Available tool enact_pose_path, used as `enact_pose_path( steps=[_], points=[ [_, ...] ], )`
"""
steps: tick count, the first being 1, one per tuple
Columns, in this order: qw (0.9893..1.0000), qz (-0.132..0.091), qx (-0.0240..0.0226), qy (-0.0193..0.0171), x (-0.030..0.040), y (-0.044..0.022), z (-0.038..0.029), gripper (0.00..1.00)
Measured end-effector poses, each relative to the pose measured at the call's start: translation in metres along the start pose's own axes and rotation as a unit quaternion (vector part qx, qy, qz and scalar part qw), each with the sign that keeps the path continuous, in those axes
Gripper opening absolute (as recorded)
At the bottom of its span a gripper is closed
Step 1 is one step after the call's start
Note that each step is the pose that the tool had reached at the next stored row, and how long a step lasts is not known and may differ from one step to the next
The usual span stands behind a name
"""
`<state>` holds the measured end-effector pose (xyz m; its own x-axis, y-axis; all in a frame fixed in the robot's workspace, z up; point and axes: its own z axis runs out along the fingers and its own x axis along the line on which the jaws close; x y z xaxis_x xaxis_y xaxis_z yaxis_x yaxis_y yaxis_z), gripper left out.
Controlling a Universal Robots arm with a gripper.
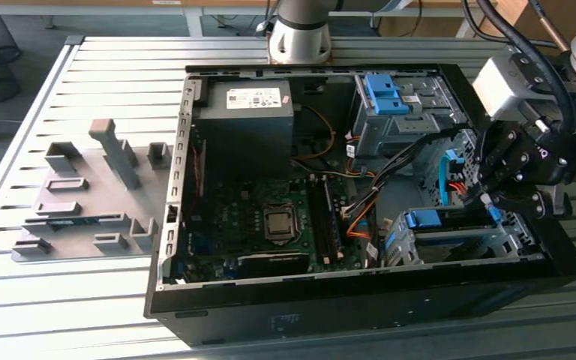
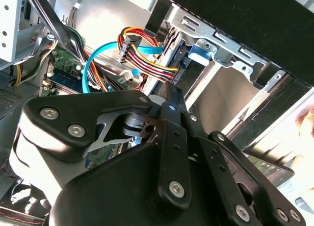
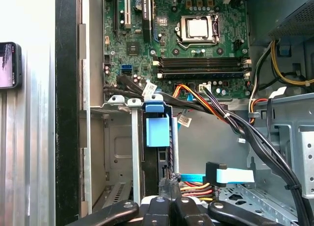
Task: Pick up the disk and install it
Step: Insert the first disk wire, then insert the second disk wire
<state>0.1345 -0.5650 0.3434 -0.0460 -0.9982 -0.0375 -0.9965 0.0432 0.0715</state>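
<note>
Blue-framed, the disk (image 3: 157,130) stands on edge in the grey drive cage (image 3: 120,142) — long axis running straight ahead of the gripper (image 3: 170,187), whose jaws pinch narrow on its near end.

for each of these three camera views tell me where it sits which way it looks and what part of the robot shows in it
Exterior view: off the arm, above the table, looking down into the open computer case; arm and gripper at that view's right.
First wrist view: on the arm, looking past the gripper at the blue carrier tab and motherboard.
Second wrist view: on the arm, close behind the gripper's black linkage, facing the cables.
Both wrist views share the gripper and drive bay.
</note>
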Motion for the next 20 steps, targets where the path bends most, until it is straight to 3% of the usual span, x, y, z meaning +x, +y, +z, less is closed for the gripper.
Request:
enact_pose_path(
  steps=[15, 20],
  points=[
    [1.0000, 0.000, 0.0002, 0.0000, 0.0000, 0.0003, -0.0003, 0.11],
    [1.0000, 0.000, 0.0067, -0.0002, -0.0002, 0.0036, -0.0099, 0.11]
  ],
)
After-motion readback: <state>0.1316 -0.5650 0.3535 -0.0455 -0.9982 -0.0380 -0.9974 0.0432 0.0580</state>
